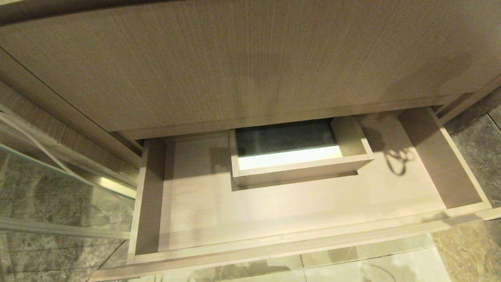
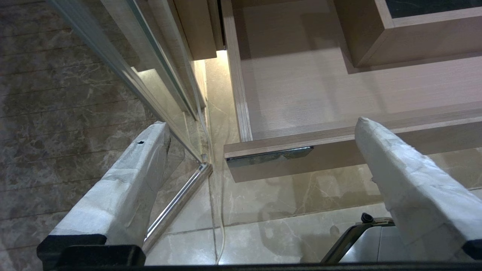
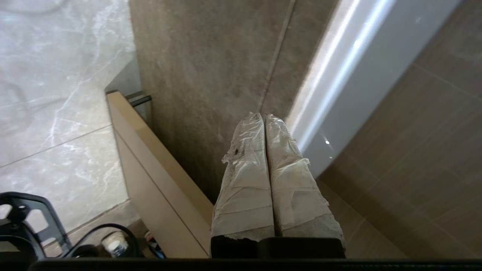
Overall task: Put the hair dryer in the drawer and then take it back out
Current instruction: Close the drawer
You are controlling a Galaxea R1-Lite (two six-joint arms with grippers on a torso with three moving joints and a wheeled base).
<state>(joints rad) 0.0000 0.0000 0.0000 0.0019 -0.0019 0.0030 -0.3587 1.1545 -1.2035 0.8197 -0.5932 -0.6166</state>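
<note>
Marble floor tiles (image 1: 391,262) are lying below an open drawer (image 1: 274,219), which is standing pulled out under the taller wood-grain panel (image 1: 235,66); its boxed cutout (image 1: 297,164) is sitting mid-drawer.

My right tool (image 3: 263,116) is hovering off the drawer's corner with its taped fingers (image 3: 244,180) pressed together, holding nothing. My left tool (image 2: 260,128) is hanging in front of the drawer front with its fingers well apart, also empty.

I am not finding the hair dryer in any view: not on the drawer floor, not in either tool. I judge the step in hand to be locating it, so I should be spreading the right fingers before any reach.

Hidden: the drawer's rear under the panel, and the cutout's depths.
</note>
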